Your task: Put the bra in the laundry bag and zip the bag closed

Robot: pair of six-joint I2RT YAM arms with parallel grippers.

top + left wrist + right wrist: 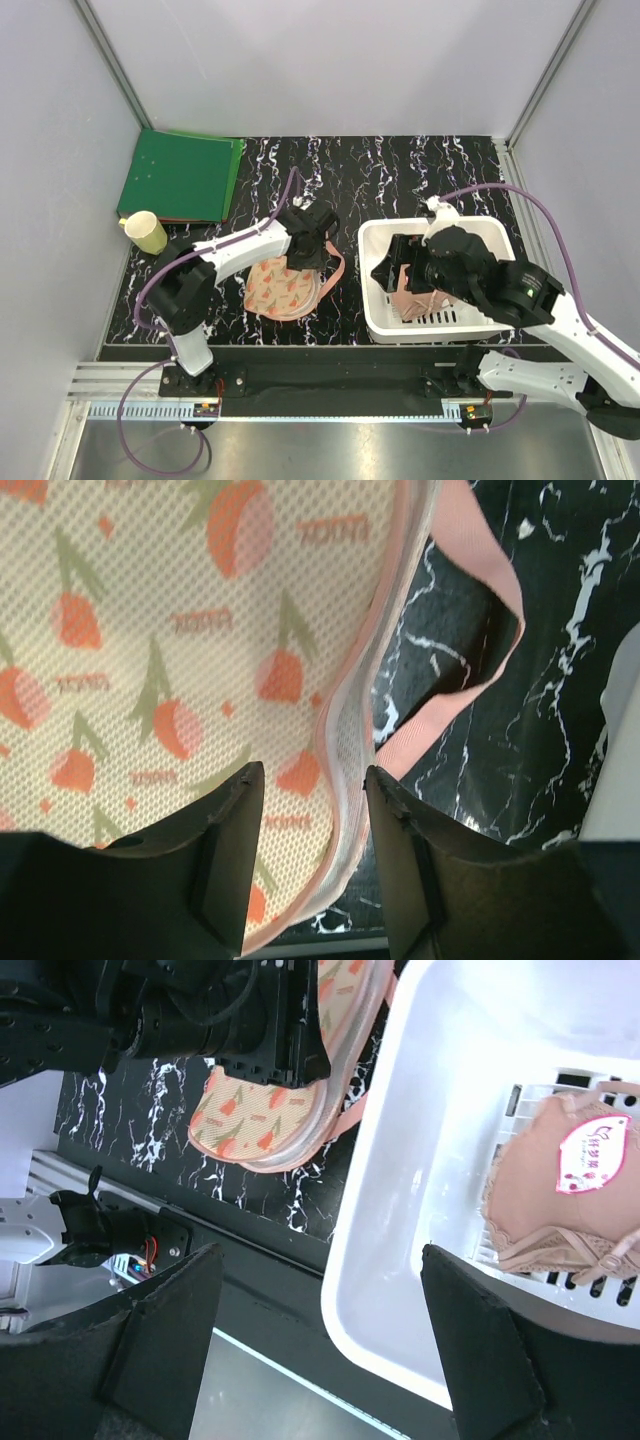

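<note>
We see the bra (565, 1195) lying inside the white slotted basket (420, 1110) at the right of the desk (400, 170); the right jaws hang released, spread wide above the basket's near wall; the laundry bag (285, 290) lies on the desk beside the basket; the left jaws stand released astride its rim, near the pink loop strap (470, 520).

Dusty-pink bra (540, 1210), peach tulip-print laundry bag (283, 292)

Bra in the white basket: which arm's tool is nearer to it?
Right. The right tool hovers over the basket near the bra; the left tool is at the laundry bag.
</note>
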